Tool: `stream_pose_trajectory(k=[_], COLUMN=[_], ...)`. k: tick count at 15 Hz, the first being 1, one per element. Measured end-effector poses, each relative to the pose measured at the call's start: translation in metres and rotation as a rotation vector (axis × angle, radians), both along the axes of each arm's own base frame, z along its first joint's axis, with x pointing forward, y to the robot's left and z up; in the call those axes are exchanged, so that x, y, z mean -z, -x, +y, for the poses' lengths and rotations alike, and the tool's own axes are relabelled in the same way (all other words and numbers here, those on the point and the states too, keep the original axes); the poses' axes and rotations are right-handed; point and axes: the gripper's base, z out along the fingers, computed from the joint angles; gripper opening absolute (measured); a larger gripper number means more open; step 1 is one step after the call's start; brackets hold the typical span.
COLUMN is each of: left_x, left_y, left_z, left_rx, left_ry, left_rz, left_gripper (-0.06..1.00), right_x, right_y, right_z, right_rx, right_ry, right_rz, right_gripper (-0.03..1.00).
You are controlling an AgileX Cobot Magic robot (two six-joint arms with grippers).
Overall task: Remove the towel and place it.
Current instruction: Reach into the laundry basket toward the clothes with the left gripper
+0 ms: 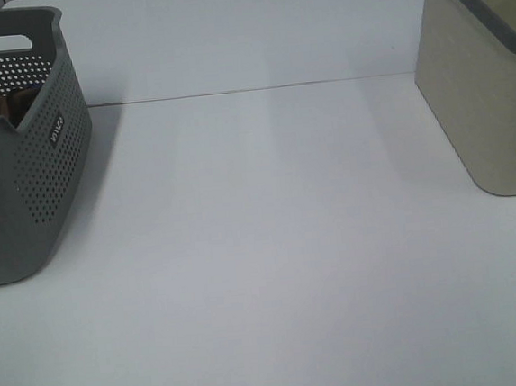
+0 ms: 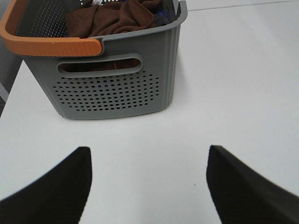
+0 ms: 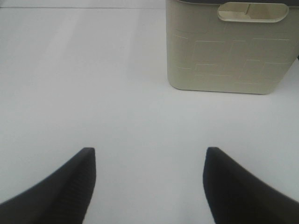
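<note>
**Position of items.** The towel [image 2: 112,18] lies bunched inside the grey perforated basket [image 2: 117,88], which stands at the far left of the counter [image 1: 273,264]. The cloth is down inside the basket, below the rim, so a descent from above must pass between the walls. A blue item [image 2: 162,19] shows just beside the towel at the far end of the basket; whether it lies partly under the towel cannot be determined. The orange handle [image 2: 51,46] rests folded down along the near rim, leaving the opening unobstructed. A beige bin [image 3: 219,56] stands at the far right, well apart from the basket. The middle of the counter between them carries nothing.

**State of the jaws.** The left jaws stand wide apart and hold nothing. They hover over bare counter on the near side of the basket, facing its end wall. The right jaws are likewise spread and unloaded, facing the beige bin. Neither arm appears in the high view.

**Assessment.** The task is judged not yet begun. The left arm is the likelier one for the pick, being nearest the basket. The grasp should take brown cloth only, to avoid lifting the blue item.
</note>
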Motion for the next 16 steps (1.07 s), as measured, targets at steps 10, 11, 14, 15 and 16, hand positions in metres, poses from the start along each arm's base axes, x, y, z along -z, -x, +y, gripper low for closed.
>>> stream_pose_trajectory(k=[10, 11, 14, 15, 16], left_x=[0.0000, 0.0000, 0.0000, 0.0000, 0.0000], left_y=[0.0000, 0.0000, 0.0000, 0.0000, 0.0000], left_z=[0.0000, 0.0000, 0.0000, 0.0000, 0.0000], left_rx=[0.000, 0.000, 0.000, 0.000, 0.000], left_ry=[0.000, 0.000, 0.000, 0.000, 0.000], left_rz=[0.000, 0.000, 0.000, 0.000, 0.000], left_gripper=[0.67, 0.67, 0.67, 0.67, 0.67], right_x=[0.0000, 0.0000, 0.0000, 0.0000, 0.0000], right_y=[0.0000, 0.0000, 0.0000, 0.0000, 0.0000], right_z=[0.0000, 0.0000, 0.0000, 0.0000, 0.0000], right_rx=[0.000, 0.000, 0.000, 0.000, 0.000], right_ry=[0.000, 0.000, 0.000, 0.000, 0.000], right_rz=[0.000, 0.000, 0.000, 0.000, 0.000], right_gripper=[0.63, 0.63, 0.63, 0.63, 0.63])
